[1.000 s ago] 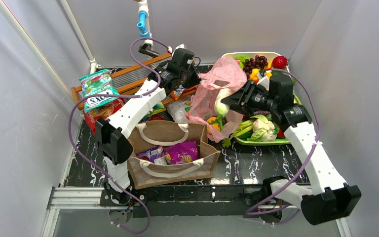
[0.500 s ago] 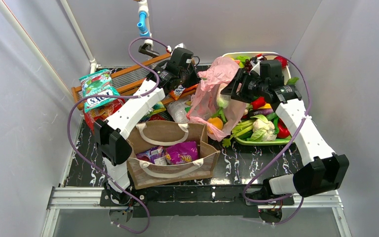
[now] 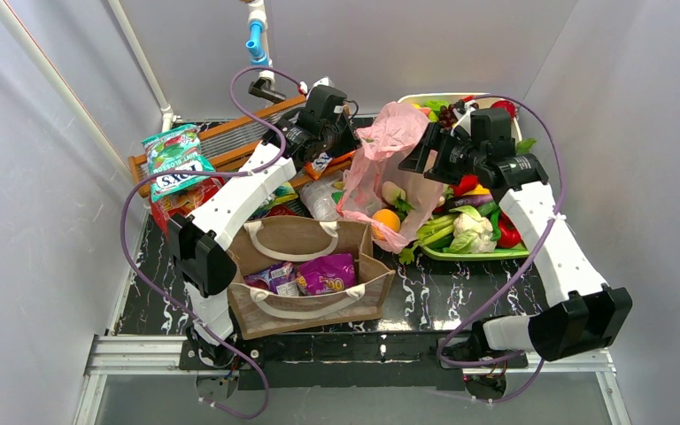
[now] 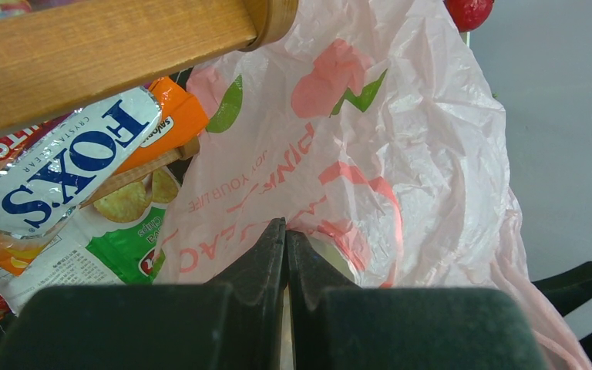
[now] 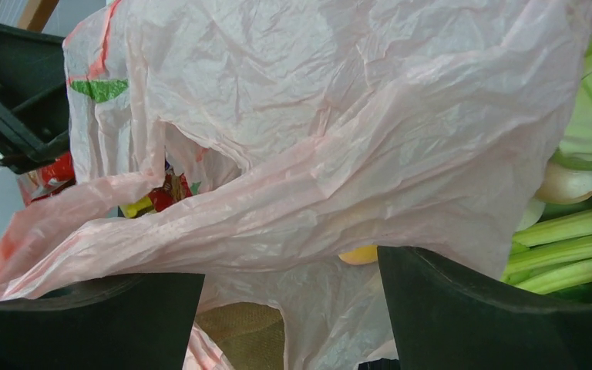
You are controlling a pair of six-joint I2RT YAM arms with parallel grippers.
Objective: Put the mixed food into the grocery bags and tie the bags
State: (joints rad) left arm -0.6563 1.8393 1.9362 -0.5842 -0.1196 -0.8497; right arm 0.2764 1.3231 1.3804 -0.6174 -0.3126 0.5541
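Observation:
The pink plastic bag (image 3: pixel 381 164) stands open behind the brown tote (image 3: pixel 310 305). My left gripper (image 3: pixel 347 135) is shut, pinching the bag's left rim; the wrist view shows its tips (image 4: pixel 285 228) closed on pink film (image 4: pixel 370 139). My right gripper (image 3: pixel 414 158) is open and empty at the bag's right side, and bag film (image 5: pixel 339 131) hangs in front of its spread fingers (image 5: pixel 501 308). An orange (image 3: pixel 387 219) and a white-green vegetable (image 3: pixel 393 190) lie inside the bag. Purple packets (image 3: pixel 326 273) lie in the tote.
A green tray (image 3: pixel 482 254) with cauliflower (image 3: pixel 471 221) and celery (image 5: pixel 570 247) sits right of the bag. A white tray (image 3: pixel 450 96) with grapes is behind it. Fox's packets (image 3: pixel 175 168) lean on the wooden rack (image 3: pixel 230 133) at the left, close to my left fingers (image 4: pixel 69 169).
My right gripper carried a white-green vegetable over the bag's mouth, let it go inside, and drew back toward the rear right. The left gripper has not moved.

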